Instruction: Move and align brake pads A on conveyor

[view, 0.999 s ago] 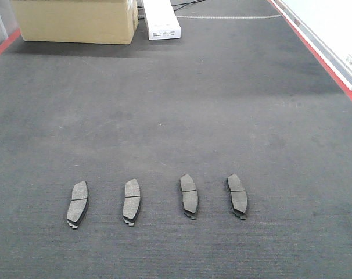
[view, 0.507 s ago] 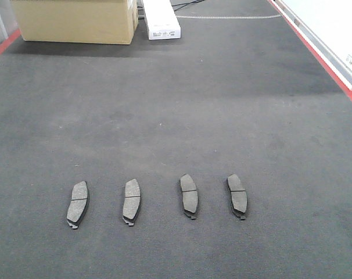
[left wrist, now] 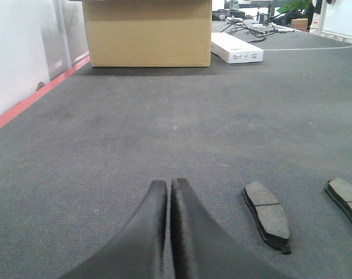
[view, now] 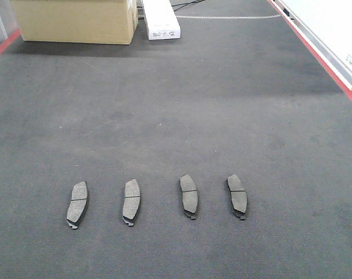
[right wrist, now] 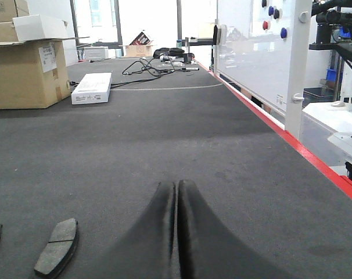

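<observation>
You see four brake pads A point(view: 78, 204) point(view: 131, 201) point(view: 189, 196) point(view: 236, 196) lying in a row at 6 o'clock on the conveyor point(view: 182, 110), bare felt stretching toward 12; left gripper point(left wrist: 169, 187) and right gripper point(right wrist: 176, 187) are clenched, empty.

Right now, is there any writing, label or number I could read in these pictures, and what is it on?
No text here is sharp enough to quote.
White flat box: dark label print, too small.
Cardboard box: white sticker, lettering blurred.
Brake pads: no markings visible.
</observation>
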You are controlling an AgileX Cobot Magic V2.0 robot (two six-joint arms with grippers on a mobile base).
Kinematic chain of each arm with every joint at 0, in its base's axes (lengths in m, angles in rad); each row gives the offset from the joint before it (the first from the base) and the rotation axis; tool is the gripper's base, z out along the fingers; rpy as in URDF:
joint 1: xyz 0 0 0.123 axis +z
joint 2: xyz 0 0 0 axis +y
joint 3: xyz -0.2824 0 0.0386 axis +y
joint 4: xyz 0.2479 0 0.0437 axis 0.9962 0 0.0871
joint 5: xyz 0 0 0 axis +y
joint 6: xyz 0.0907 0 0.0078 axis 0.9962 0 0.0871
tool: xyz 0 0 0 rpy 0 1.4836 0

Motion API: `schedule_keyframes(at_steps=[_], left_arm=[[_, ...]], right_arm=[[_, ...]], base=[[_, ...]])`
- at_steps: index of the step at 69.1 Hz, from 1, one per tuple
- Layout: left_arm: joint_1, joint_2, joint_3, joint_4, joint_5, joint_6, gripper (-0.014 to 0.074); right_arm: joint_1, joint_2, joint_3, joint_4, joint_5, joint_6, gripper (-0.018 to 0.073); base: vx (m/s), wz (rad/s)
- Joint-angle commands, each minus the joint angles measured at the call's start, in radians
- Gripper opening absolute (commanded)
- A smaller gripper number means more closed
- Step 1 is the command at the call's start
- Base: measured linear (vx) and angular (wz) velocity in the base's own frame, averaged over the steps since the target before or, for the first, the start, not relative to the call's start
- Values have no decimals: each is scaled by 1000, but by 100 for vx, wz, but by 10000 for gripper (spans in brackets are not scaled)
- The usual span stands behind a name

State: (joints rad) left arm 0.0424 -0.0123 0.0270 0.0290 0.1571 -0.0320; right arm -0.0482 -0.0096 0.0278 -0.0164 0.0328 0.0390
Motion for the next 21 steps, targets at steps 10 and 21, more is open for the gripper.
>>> schedule_keyframes(at_steps=[10, 21], left_arm=[[2, -12, 28, -3, -81, -8, -6], [2, -12, 28, -3, -81, -8, -6]], right_arm=[[-4, -11, 7, -1, -84, -6, -3], [-4, -11, 7, -1, -84, -6, -3]], base=[[0, 0], [0, 0]])
